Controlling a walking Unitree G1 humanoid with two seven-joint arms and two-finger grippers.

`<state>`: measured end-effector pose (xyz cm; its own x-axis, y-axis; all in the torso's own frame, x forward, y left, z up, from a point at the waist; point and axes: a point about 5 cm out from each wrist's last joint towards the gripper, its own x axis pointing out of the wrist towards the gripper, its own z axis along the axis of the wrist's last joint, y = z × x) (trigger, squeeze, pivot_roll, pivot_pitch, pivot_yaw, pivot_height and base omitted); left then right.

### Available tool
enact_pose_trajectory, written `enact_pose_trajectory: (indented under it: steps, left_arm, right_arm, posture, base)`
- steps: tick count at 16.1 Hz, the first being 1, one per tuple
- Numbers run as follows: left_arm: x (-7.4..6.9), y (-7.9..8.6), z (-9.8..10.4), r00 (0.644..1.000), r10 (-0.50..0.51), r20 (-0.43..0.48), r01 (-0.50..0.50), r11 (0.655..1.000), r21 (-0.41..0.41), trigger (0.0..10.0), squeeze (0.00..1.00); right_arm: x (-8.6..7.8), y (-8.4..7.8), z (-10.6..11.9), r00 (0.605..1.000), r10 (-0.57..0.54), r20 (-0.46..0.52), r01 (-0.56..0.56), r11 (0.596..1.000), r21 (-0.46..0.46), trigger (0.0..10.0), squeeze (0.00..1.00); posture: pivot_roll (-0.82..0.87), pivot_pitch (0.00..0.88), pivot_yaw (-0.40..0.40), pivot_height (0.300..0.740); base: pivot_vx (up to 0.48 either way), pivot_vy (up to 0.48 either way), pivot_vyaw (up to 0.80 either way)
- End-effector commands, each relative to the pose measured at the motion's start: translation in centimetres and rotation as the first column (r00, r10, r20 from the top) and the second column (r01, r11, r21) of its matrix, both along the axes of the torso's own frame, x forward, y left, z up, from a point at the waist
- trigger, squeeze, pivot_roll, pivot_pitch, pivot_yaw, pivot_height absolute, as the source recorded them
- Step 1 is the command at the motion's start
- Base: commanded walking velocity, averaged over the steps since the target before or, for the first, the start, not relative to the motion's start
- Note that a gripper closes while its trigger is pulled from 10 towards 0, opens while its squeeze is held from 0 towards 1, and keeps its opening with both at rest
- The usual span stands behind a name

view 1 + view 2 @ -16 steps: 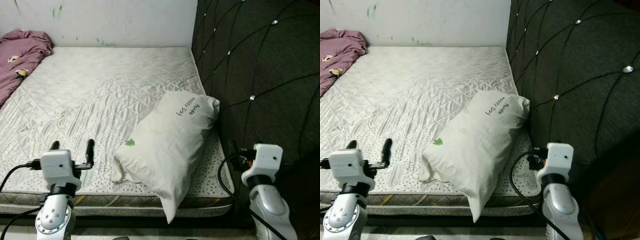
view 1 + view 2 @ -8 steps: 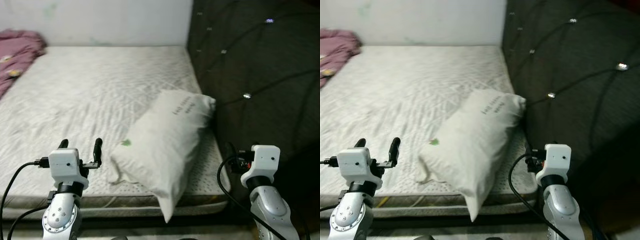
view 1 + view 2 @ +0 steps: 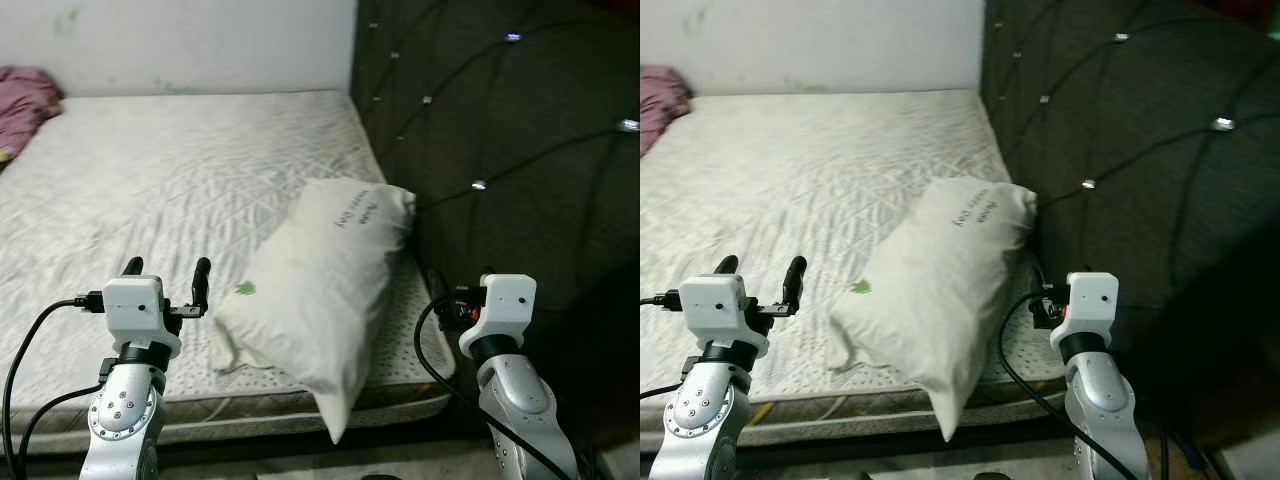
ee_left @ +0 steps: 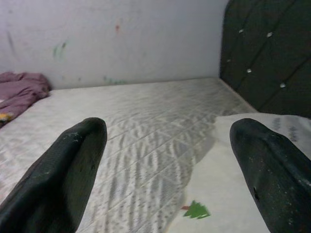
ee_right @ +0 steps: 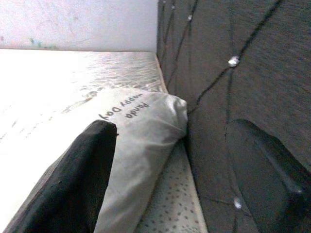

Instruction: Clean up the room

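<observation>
Both pincers, left (image 3: pixel 167 279) and right (image 5: pixel 165 179), gape apart before the pillow (image 3: pixel 320 285); next likely grasping it to straighten the bed (image 3: pixel 150 180).

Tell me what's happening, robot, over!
Left tool open, empty, near the mattress edge. Right tool open, empty, by the headboard. Pillow overhangs the edge, untouched.
</observation>
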<state>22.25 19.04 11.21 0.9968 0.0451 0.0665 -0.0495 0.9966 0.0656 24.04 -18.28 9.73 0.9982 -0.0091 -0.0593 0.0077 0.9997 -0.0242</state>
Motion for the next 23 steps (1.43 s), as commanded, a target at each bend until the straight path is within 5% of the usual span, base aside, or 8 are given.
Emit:
enact_pose_trajectory:
  steps: [1, 11, 18, 23]
  left_arm:
    - [-0.06, -0.01, -0.23, 1.0, 0.02, -0.02, -0.02, 1.0, 0.0, 10.0, 0.0]
    - [-0.01, -0.02, 0.28, 1.0, 0.027, -0.006, -0.027, 1.0, 0.0, 10.0, 0.0]
    - [0.22, -0.1, 0.21, 1.0, 0.022, -0.014, -0.022, 1.0, 0.002, 10.0, 0.0]
    - [0.14, -0.28, -0.15, 0.999, 0.031, -0.037, -0.031, 0.999, -0.008, 10.0, 0.0]
  right_arm:
    - [0.12, -0.24, 0.03, 1.0, -0.004, -0.003, 0.004, 1.0, 0.01, 10.0, 0.0]
    - [0.14, 0.18, 0.11, 0.999, 0.049, -0.012, -0.049, 0.999, 0.02, 10.0, 0.0]
    - [0.18, 0.22, 0.0, 0.997, 0.07, -0.021, -0.07, 0.997, 0.029, 10.0, 0.0]
    - [0.26, 0.14, -0.05, 0.996, 0.08, -0.029, -0.079, 0.996, 0.028, 10.0, 0.0]
  posture:
    - [-0.03, 0.0, 0.031, 0.74]
    - [-0.04, 0.013, 0.017, 0.736]
    - [-0.03, 0.014, 0.013, 0.652]
    - [-0.03, 0.012, 0.005, 0.647]
  base:
    - [0.0, 0.0, 0.0]
    - [0.0, 0.0, 0.0]
    - [0.0, 0.0, 0.0]
    - [0.0, 0.0, 0.0]
